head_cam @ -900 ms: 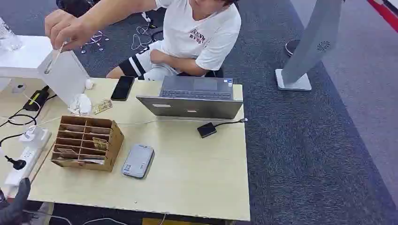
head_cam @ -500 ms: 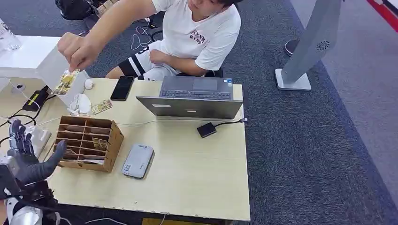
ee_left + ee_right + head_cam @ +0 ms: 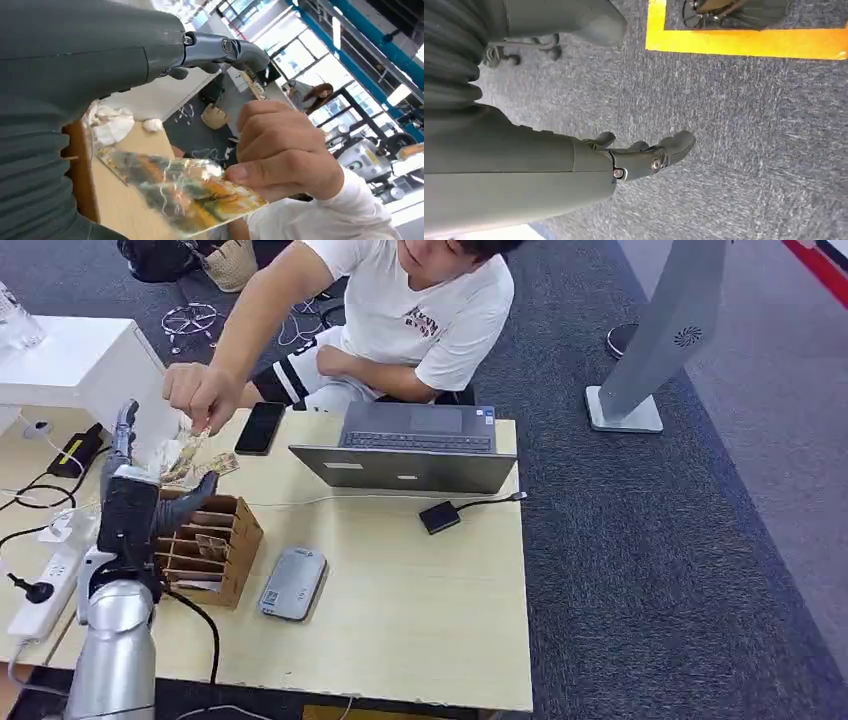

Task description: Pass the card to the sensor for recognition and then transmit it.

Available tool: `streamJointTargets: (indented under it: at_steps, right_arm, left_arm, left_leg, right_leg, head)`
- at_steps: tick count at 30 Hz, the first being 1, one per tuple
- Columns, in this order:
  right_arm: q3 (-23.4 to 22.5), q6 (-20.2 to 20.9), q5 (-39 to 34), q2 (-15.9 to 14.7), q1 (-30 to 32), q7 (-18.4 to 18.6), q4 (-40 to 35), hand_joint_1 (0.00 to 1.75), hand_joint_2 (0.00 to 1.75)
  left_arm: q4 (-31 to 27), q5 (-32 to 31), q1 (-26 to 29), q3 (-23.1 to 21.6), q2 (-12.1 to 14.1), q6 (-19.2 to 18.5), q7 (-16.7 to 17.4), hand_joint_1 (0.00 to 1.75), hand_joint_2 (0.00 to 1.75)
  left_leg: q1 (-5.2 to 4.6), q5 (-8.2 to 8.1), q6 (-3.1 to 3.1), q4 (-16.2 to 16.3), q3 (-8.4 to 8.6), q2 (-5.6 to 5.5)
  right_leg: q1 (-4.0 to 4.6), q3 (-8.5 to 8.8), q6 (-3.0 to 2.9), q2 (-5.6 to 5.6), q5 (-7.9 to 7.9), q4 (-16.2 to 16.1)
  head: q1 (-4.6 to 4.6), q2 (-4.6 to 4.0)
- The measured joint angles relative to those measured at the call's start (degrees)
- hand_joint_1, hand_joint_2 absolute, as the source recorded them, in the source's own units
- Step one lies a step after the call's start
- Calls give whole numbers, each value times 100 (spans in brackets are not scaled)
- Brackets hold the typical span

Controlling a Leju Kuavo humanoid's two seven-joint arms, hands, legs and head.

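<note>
A person's hand point(image 3: 200, 395) holds a shiny gold-patterned card point(image 3: 186, 450) out over the table's far left. My left hand point(image 3: 130, 490) is raised upright just beside it, above a cardboard organizer point(image 3: 200, 545), fingers apart and holding nothing. In the left wrist view the card point(image 3: 190, 192) is pinched in the person's fingers point(image 3: 285, 150), lying between my palm point(image 3: 75, 75) and my thumb point(image 3: 225, 50), without touching either. A grey card reader point(image 3: 294, 583) lies flat right of the organizer. My right hand point(image 3: 624, 160) hangs over grey carpet, fingers stretched out, empty.
A laptop point(image 3: 410, 445) stands at the table's far side, with a black phone point(image 3: 261, 427) and a small black box point(image 3: 440, 517) on a cable nearby. Another card point(image 3: 218, 468) lies by crumpled tissue. A power strip point(image 3: 45, 590) and cables run along the left edge.
My left arm has risen from the lower left corner to above the organizer. The person's hand has brought the card down from the white box to my left hand.
</note>
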Motion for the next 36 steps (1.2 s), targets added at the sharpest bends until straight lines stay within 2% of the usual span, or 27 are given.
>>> streamJointTargets:
  at_steps: [21,25,31,32,33,36]
  right_arm:
    - [1019,83,805,70,-119,560,35,0,175]
    - [1195,85,992,72,-121,728,59,0,175]
    - [1338,85,1027,74,-111,831,96,0,175]
    - [1351,85,1027,74,-111,833,101,0,175]
    - [1357,85,1027,74,-110,835,103,0,175]
    - [1366,98,1047,79,-110,853,109,0,175]
  left_arm:
    - [531,-2902,-1727,-2010,1397,757,1128,0,175]
    - [647,-3434,-1896,-2271,1572,877,1329,0,175]
    - [794,-3546,-1904,-2392,1696,973,1391,0,175]
    - [811,-3557,-1904,-2398,1714,975,1391,129,175]
    - [830,-3559,-1904,-2405,1716,979,1391,175,175]
    - [887,-3574,-1901,-2409,1734,999,1391,175,175]
  left_leg:
    - [0,4,-2,0,-1,0]
    - [0,4,-2,0,-1,0]
    - [1,4,-2,0,-1,0]
    - [1,4,-2,0,-1,0]
    - [1,4,-2,0,-1,0]
    - [1,4,-2,0,-2,0]
  right_leg:
    - [0,0,-1,1,1,4]
    - [0,0,-1,2,1,4]
    - [0,-1,-1,3,0,4]
    - [0,-1,-1,2,0,4]
    - [1,-1,-1,2,0,4]
    - [0,0,-1,2,1,4]
  head:
    - [0,0]
    - [2,0]
    - [2,0]
    - [0,0]
    - [2,0]
    - [2,0]
